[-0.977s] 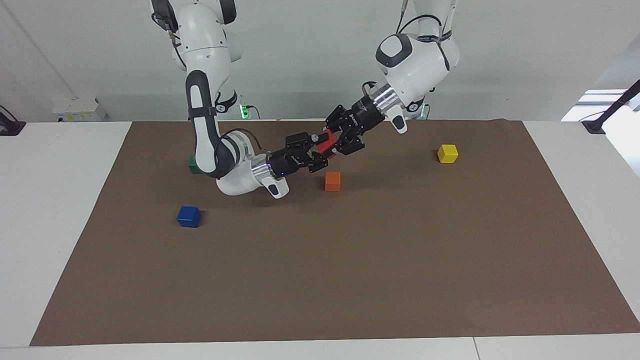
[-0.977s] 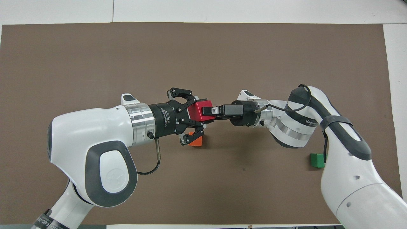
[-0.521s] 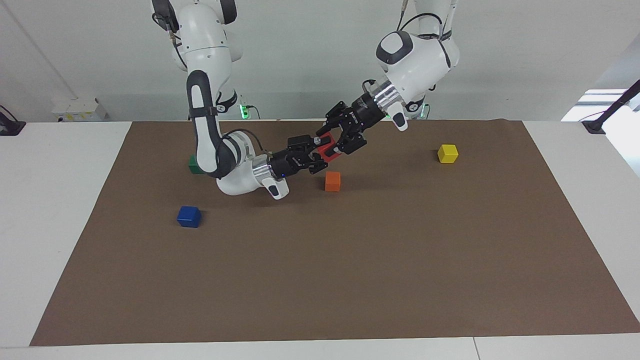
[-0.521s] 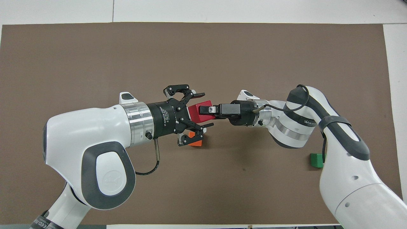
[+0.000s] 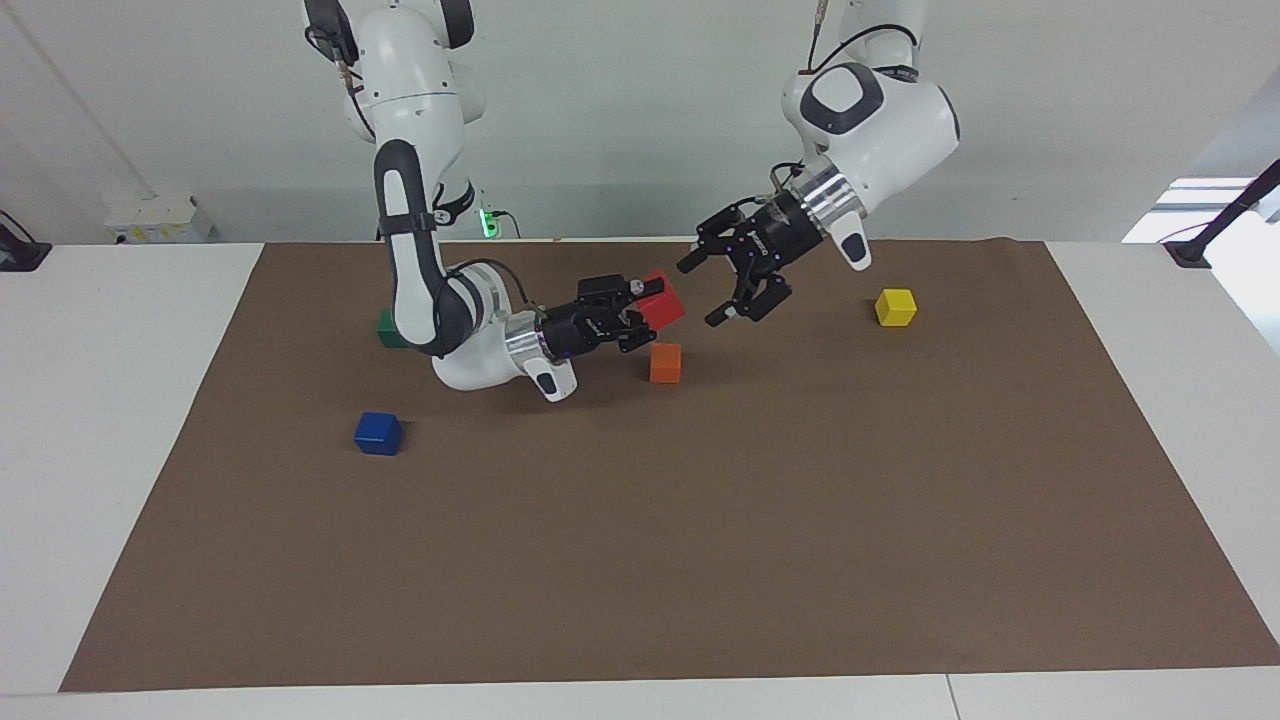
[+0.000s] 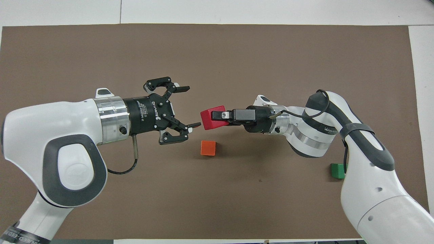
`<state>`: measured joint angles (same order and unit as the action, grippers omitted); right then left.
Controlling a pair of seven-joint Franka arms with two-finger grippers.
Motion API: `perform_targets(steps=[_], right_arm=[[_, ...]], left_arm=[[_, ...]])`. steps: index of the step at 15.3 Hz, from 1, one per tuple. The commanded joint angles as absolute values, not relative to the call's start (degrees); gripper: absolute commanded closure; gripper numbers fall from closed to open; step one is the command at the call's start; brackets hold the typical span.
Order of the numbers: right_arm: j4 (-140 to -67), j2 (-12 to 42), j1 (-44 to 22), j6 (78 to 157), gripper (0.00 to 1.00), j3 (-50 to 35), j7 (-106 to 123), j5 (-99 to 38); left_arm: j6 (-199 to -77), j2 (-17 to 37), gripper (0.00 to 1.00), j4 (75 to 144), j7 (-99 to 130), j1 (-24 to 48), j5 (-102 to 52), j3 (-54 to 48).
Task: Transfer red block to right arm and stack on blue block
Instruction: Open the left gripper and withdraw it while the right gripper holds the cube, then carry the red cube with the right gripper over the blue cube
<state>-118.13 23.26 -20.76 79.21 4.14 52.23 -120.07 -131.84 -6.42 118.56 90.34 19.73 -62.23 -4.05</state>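
Pincers, facing view. Right pincer (image 5: 640,303): left of frame centre, clamped on the red block (image 5: 662,299), which is held in the air above the orange block (image 5: 665,362). Left pincer (image 5: 727,290): just right of the red block and apart from it, jaws spread wide, holding nothing. Blue block (image 5: 378,433): lower left of the frame, alone on the brown mat (image 5: 700,550) that covers the bench. Green block (image 5: 385,327): upper left, partly hidden by the right arm. Yellow block (image 5: 895,306): upper right.

Pincers, overhead view. Left pincer (image 6: 190,107): left of centre, fingers wide apart, a clear gap between them and the red block. Right pincer (image 6: 217,116): centre, shut on the red block (image 6: 211,118). Orange block (image 6: 208,148): just below the red block in the frame. Green block (image 6: 338,170): lower right, at the right arm's edge. Blue block: not visible here.

Step in hand: handover complete; the block sits in the right pincer alone, the stacking not yet begun.

Next move calls for: carrying the red block over the blue block, squaring its faces to the cube beneath, lowering until they touch, then letting go. The left arm should stand clear.
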Motion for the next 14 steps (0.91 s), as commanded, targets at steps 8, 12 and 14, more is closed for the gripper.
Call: perform_targets(steps=[8, 12, 14], right_arm=[[-117.95, 18.65, -20.22, 89.80, 1.00, 4.13, 46.77, -119.01], [-117.86, 12.76, -19.78, 101.49, 1.00, 4.22, 39.84, -113.40], [-117.86, 9.68, -18.29, 106.41, 1.00, 4.39, 34.57, -106.73]], left_arm=[[-103.65, -6.77, 0.00, 112.43, 51.22, -1.83, -43.02, -4.31], [-96.69, -5.45, 0.00, 108.46, 21.86, -2.55, -23.61, -4.39], [-95.80, -5.01, 0.00, 107.58, 12.61, -2.02, -16.03, -4.48]])
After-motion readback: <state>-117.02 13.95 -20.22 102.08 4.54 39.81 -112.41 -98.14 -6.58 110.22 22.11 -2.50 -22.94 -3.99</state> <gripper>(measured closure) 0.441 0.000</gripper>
